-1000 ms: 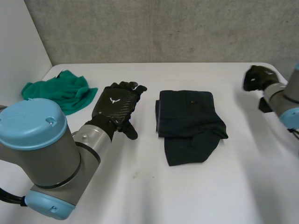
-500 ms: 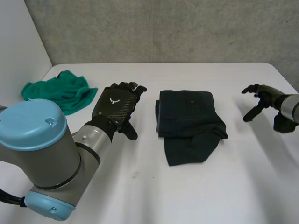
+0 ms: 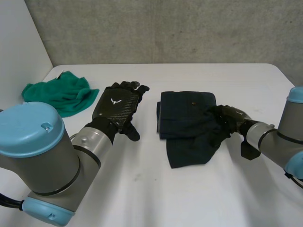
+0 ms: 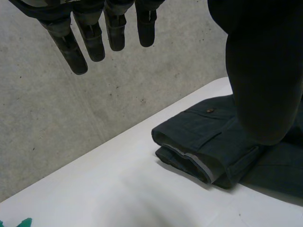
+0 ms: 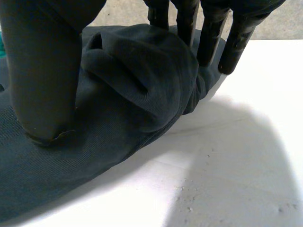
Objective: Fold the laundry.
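A dark folded garment (image 3: 189,123) lies in the middle of the white table (image 3: 156,189), one loose flap hanging toward the front. My right hand (image 3: 227,120) rests on its right edge. In the right wrist view its thumb (image 5: 42,71) presses down on the cloth and its straight fingers (image 5: 208,33) stand beyond a raised bunch of the garment (image 5: 137,80). My left hand (image 3: 116,109) hovers open to the left of the garment, touching nothing. In the left wrist view its fingers (image 4: 94,38) are straight, with the garment's folded edge (image 4: 203,146) beside its thumb.
A crumpled green cloth (image 3: 61,94) lies at the table's far left, behind my left arm. A grey wall runs along the table's back edge. Bare tabletop stretches in front of the garment and to its right.
My right hand has swung in from the table's far right edge onto the right side of the dark garment, and its fingers have uncurled. The left hand has not moved.
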### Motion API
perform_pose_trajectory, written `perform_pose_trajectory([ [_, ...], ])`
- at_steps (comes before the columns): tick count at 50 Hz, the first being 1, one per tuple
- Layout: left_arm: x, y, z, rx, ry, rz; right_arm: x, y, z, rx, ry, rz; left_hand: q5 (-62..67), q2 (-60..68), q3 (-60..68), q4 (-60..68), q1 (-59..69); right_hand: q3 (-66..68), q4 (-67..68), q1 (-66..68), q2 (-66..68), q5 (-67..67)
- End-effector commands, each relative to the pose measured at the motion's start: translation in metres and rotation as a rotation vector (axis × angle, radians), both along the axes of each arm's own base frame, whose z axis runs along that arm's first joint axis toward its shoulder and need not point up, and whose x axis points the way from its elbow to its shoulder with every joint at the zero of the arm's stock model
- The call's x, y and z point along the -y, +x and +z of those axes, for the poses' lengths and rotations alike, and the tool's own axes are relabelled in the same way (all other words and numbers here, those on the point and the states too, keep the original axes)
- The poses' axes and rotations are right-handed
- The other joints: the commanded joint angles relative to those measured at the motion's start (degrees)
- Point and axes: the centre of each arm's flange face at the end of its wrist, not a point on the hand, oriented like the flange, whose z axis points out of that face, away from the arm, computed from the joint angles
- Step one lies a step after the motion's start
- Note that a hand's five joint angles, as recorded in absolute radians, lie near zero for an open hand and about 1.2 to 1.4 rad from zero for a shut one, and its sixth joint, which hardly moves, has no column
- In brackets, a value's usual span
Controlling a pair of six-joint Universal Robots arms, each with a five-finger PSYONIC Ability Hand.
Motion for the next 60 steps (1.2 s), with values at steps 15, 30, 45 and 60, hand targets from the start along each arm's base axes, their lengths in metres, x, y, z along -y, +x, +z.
perform_pose_trajectory([
  [15, 0.0, 0.001, -0.001, -0.004, -0.005, 0.0, 0.017, 0.014, -0.012, -0.02, -0.068, -0.009, -2.57, -1.72, -1.76, -1.7, -1.69, 37.53, 37.66, 40.1, 37.89, 37.51],
  [30, -0.002, 0.002, 0.0, -0.005, -0.006, -0.001, 0.02, 0.009, -0.011, -0.026, -0.07, -0.023, -2.57, -1.72, -1.76, -1.7, -1.69, 64.39, 64.52, 66.96, 64.75, 64.37],
  [45, -0.003, 0.002, 0.002, -0.01, -0.013, -0.003, 0.065, 0.014, 0.0, -0.153, -0.29, 0.031, -2.57, -1.72, -1.76, -1.7, -1.69, 64.39, 64.52, 66.96, 64.75, 64.37],
  [60, -0.003, 0.001, 0.004, -0.017, -0.022, -0.004, 0.166, -0.059, 0.021, -0.178, -0.475, -0.14, -2.57, -1.72, -1.76, -1.7, -1.69, 64.39, 64.52, 66.96, 64.75, 64.37],
])
